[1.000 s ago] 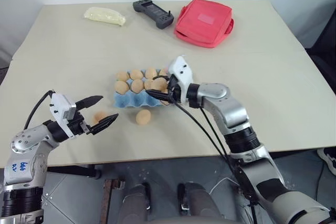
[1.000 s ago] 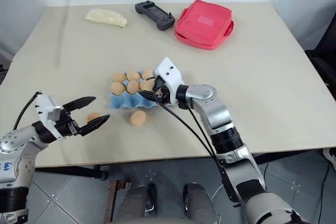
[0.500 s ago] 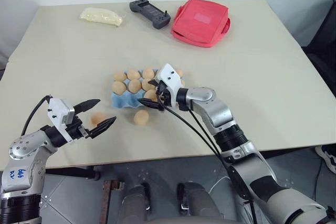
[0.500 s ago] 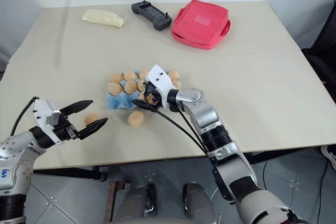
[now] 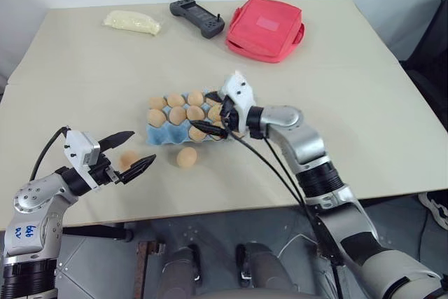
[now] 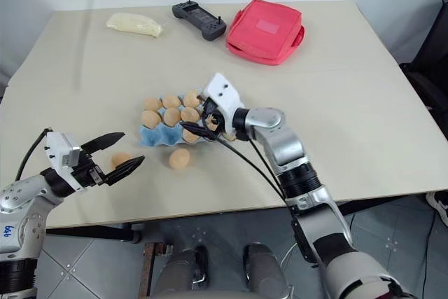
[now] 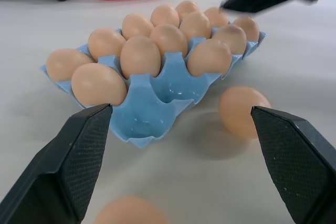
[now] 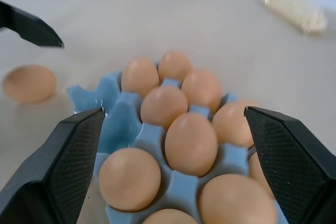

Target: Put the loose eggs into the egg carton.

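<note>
hovering r gripper [image 5: 210, 115] over egg carton [image 5: 162, 135], jaws wide, level

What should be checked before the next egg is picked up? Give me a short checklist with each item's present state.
1. Right gripper empty and open: ok; its fingers are spread above the egg carton, nothing between them.
2. Left gripper open: ok; the fingers are wide apart.
3. Loose eggs left on the table: not ok; one egg lies in front of the carton, another by the left gripper.
4. Free cup in the carton: ok; the front row near the left gripper has empty cups.
5. Carton flat on the table: ok.
6. Every egg seated properly in its cup: cannot tell under the right gripper.
</note>
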Robot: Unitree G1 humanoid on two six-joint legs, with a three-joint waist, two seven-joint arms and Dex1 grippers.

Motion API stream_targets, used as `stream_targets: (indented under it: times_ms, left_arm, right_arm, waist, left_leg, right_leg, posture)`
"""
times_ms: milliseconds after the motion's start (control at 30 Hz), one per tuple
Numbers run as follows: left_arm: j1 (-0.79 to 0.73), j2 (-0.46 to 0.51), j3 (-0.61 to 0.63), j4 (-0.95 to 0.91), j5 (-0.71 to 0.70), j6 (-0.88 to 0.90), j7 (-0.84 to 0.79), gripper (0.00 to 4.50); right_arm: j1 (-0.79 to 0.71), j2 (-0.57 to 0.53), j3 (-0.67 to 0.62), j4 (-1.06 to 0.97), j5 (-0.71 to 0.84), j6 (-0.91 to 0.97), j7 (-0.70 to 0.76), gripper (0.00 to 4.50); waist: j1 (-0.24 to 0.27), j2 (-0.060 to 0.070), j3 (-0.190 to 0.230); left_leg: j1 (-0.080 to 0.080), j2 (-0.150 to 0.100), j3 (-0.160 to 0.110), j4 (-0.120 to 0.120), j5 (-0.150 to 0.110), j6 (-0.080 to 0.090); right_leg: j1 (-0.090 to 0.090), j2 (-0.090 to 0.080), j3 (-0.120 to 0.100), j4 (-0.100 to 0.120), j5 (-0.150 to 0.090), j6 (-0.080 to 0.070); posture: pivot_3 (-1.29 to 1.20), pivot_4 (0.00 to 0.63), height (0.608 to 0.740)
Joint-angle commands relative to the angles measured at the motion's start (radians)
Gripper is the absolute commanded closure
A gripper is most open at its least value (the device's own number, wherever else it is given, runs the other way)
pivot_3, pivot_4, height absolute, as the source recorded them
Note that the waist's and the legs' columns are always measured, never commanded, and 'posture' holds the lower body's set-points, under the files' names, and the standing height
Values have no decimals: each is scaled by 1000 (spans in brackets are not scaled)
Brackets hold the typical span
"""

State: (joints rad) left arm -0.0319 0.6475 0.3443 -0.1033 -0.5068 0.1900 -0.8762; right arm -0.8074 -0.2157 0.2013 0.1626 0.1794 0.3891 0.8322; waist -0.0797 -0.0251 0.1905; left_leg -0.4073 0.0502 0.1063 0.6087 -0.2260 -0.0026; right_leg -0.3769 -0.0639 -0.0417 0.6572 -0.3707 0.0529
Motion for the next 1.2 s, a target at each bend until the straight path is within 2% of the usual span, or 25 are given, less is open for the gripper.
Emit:
stream_targets:
  times_ms: [33,267,467,933,1200]
  left_arm:
    - [18,2,40,-27,-12,-18,10,0]
    - [82,-17,105,-76,-17,-21,75,0]
    - [161,-47,155,-141,-16,-21,140,0]
    - [339,-102,255,-348,-46,36,261,0]
    - [380,-94,192,-556,-35,248,418,0]
  right_arm:
    - [63,-86,-52,-105,63,-29,92,51]
    - [167,-267,-112,-127,128,-67,246,51]
    - [207,-373,-134,-84,148,-94,348,51]
    - [189,-368,-122,-42,154,-95,375,51]
    - [151,-332,-86,6,143,-104,395,51]
  waist:
    - [1,0,0]
    - [-1,0,0]
    - [1,0,0]
    - [4,0,0]
    - [6,0,0]
  left_leg:
    - [0,0,0,-1,0,0]
    - [0,0,0,-1,0,1]
    - [0,0,0,-1,0,1]
    - [0,0,0,-1,0,1]
    - [0,0,0,0,-1,0]
  right_leg:
    - [0,0,0,-1,0,0]
    - [0,0,0,-2,0,0]
    - [0,0,0,-1,0,0]
    - [1,0,1,-3,0,0]
    - [1,0,1,-2,0,0]
  posture:
    - [0,150,740]
    - [0,150,740]
    - [0,150,740]
    - [0,150,740]
    - [0,150,740]
